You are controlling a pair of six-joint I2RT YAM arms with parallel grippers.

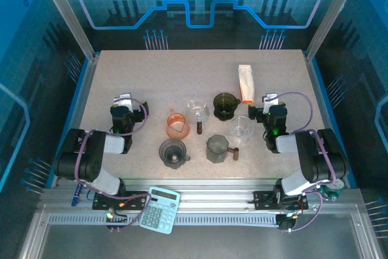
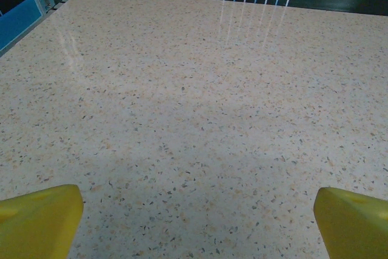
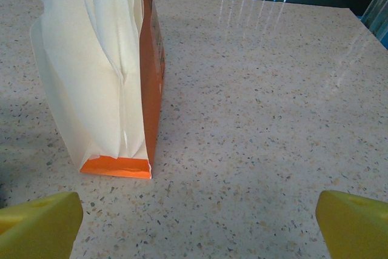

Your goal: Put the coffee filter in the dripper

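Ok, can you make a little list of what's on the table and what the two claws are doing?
left gripper: open, over bare table
right gripper: open, facing the filter pack, not touching it
filter pack: upright, far right part of the table
drippers: orange dripper, clear dripper, green dripper, mid-table
filter in a dripper: not yet
calculator: on the near rail, between the arm bases

Glossy speckled stone table (image 2: 200,89), paper filters (image 3: 91,65)
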